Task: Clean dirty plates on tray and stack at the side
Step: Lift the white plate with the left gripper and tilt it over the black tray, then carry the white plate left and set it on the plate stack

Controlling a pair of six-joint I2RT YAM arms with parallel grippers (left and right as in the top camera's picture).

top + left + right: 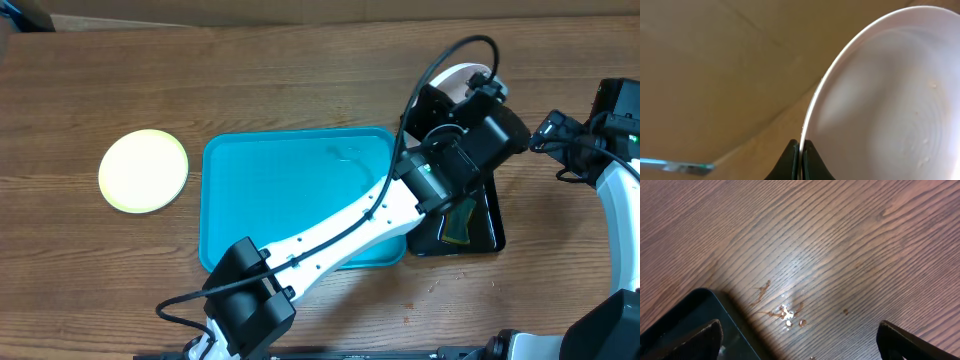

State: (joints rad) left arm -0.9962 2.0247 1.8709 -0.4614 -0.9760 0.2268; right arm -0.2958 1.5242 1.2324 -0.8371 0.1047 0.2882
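Note:
My left gripper (801, 148) is shut on the rim of a white plate (880, 100), which it holds tilted on edge and off the table. The plate's face carries a few small pale specks. From overhead this plate (455, 78) shows only partly, behind the left wrist and beyond the far right corner of the turquoise tray (300, 200). No plates are on the tray. A pale yellow-green plate (143, 170) lies flat on the table left of the tray. My right gripper (800, 345) is open, low over bare table beside the black tray's corner.
A narrow glossy black tray (485, 235) sits right of the turquoise tray, with a yellowish-green item (460, 222) in it. Reddish-brown and white smears (785, 312) mark the wood next to the black tray's corner (685, 317). The left arm (350, 225) stretches diagonally across the turquoise tray.

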